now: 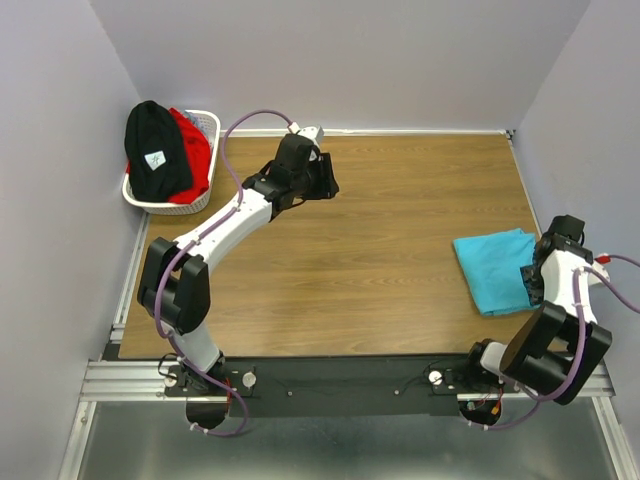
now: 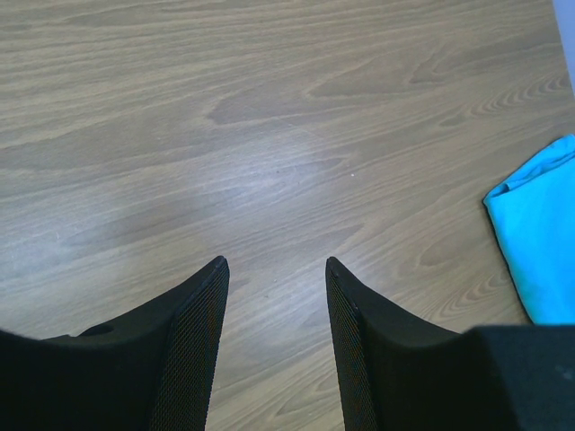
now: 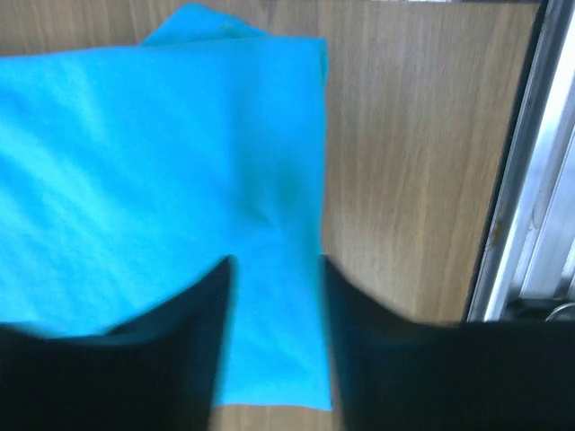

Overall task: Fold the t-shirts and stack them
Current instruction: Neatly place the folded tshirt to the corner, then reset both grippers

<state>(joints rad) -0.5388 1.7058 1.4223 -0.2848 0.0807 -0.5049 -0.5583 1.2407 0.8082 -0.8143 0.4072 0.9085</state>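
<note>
A folded turquoise t-shirt (image 1: 495, 268) (image 3: 162, 162) lies flat at the right side of the table. My right gripper (image 1: 530, 280) (image 3: 276, 260) hovers over its near right edge, jaws apart, the cloth lying flat below the gap and nothing pinched. The view there is blurred. My left gripper (image 1: 326, 182) (image 2: 274, 262) hangs open over bare wood at the back middle, holding nothing; the turquoise t-shirt (image 2: 539, 233) shows at its view's right edge. A black t-shirt (image 1: 155, 150) with a small white label and a red t-shirt (image 1: 197, 150) are heaped in the basket.
The white lattice basket (image 1: 190, 205) stands at the back left corner against the wall. A metal rail (image 3: 530, 180) runs along the table's right edge, close to my right gripper. Grey walls close in the back and both sides.
</note>
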